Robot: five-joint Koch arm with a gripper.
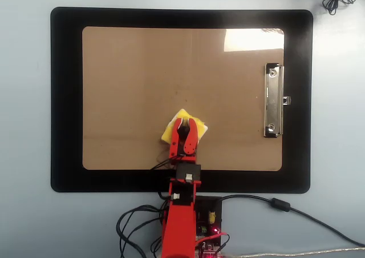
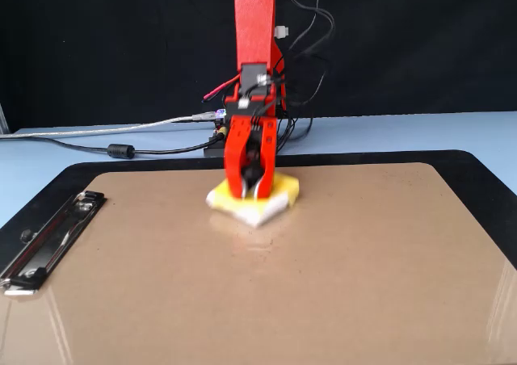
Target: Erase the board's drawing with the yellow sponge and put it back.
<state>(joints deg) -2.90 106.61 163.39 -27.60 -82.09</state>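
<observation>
Gripper (image 1: 183, 127) is clamping the black knob of the sponge (image 1: 173, 126), jaws closed around it from both sides, sponge sitting flat on the board (image 1: 131, 87) near the board's edge closest to the arm base, a bit left of centre in the overhead view. In the fixed view the same grip (image 2: 251, 189) is pressing the sponge (image 2: 279, 194) down onto the board (image 2: 323, 284), white edge facing the camera. No drawing is showing on the bare board in either view; it may be under the sponge or already wiped, can't tell. To do this step well, I'd say: be keeping steady downward pressure so the sponge stays flat and doesn't tip on a corner, be wiping in short overlapping strokes, and be holding the knob firmly so the sponge doesn't twist. Arm pose: base sitting off the mat (image 1: 65, 98) at the bottom of the overhead view, upper link standing nearly vertical in the fixed view, wrist folding down so the gripper is pointing steeply at the board close to the base. Clip (image 1: 274, 101) is well apart from the sponge, no collision risk there.
</observation>
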